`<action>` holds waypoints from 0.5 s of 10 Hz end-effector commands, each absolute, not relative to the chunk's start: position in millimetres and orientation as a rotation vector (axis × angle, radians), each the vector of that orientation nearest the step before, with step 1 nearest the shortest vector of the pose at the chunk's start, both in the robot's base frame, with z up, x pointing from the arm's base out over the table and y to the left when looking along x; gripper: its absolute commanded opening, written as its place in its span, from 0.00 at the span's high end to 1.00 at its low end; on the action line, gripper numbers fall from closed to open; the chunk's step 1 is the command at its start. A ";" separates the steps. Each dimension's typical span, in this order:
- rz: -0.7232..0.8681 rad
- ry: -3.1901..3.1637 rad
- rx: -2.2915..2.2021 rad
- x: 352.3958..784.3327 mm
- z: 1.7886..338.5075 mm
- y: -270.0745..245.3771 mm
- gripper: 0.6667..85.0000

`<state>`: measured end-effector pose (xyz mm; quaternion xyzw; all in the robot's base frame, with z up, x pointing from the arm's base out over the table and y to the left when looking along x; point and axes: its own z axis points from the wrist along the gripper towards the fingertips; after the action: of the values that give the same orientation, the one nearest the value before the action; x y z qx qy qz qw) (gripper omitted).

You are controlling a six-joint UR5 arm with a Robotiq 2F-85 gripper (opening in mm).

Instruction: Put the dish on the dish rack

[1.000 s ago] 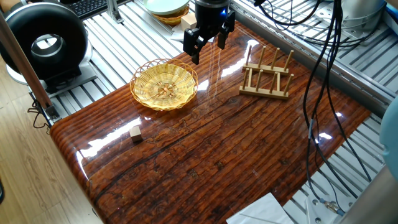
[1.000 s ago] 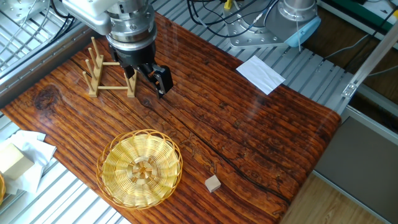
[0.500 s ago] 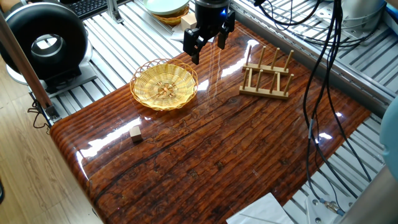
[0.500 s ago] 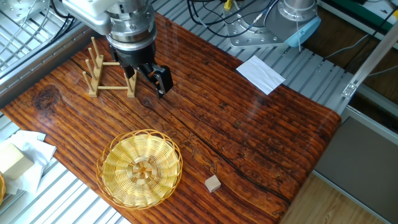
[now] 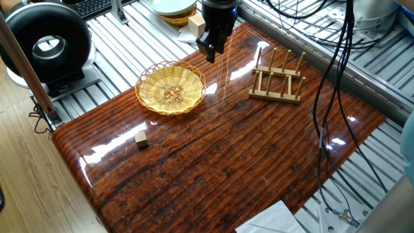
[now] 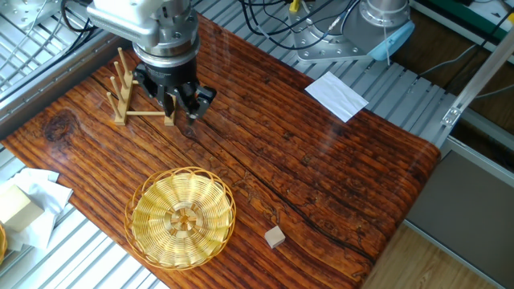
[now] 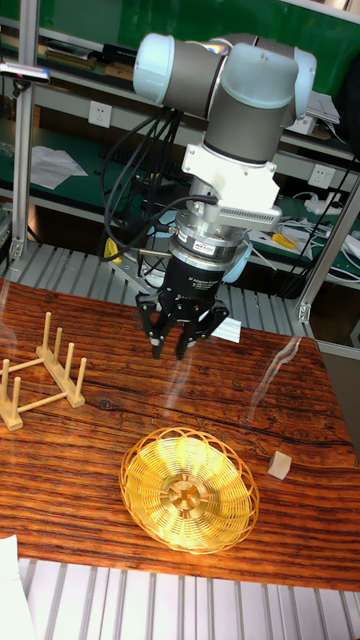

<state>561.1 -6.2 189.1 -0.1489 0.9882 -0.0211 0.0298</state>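
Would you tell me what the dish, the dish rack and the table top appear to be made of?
The dish: woven wicker or straw by its coiled strands, golden yellow, matte. The dish rack: pale, seemingly unfinished wood dowels and slats. The table: dark wood grain under a glossy coat that reflects lights, possibly laminate.

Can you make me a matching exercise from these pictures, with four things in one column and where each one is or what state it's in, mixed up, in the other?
Column one:
1. dish
2. dish rack
3. small wooden block
4. gripper

Column two:
A. above the table, holding nothing
B. empty, pegs upright, near a short table edge
C. lying flat on the table, hollow side up
D. alone on the table near the dish

Pairs: 1-C, 2-B, 3-D, 4-A
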 end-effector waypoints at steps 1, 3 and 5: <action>-0.074 3.012 -0.553 566.1 189.9 -6.4 1.00; -0.076 3.012 -0.556 566.1 189.8 -6.8 1.00; -0.077 3.011 -0.563 566.1 189.7 -6.8 1.00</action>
<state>564.7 -8.6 188.8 -0.1771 0.9831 -0.0287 0.0354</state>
